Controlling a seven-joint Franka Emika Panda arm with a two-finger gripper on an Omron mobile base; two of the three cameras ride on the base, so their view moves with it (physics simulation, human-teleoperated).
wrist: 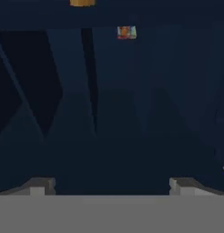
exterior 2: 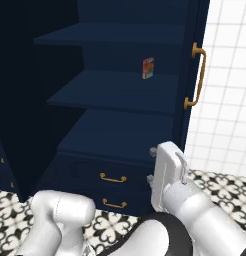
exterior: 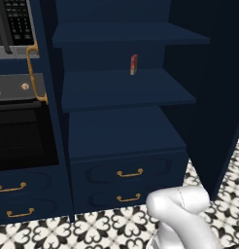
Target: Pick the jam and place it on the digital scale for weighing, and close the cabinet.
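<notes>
The tall navy cabinet (exterior: 126, 90) (exterior 2: 120, 95) stands open, with its inner shelves in sight. One door (exterior: 213, 97) swings out on the right. The other shows edge-on with its brass handle (exterior: 33, 73). From the right side, a brass handle (exterior 2: 197, 75) marks the right-hand door. My gripper (wrist: 111, 187) is open, its two tips wide apart with nothing between them, and it points into the dark cabinet interior. The jam is in view and the digital scale is out of view.
The thin red-orange jam (exterior: 133, 64) (exterior 2: 148, 68) (wrist: 126, 32) stands upright on the middle shelf. Drawers with brass pulls (exterior: 129, 172) sit below the shelves. A black oven (exterior: 19, 131) is at the left and a white tiled wall (exterior 2: 225, 100) at the right.
</notes>
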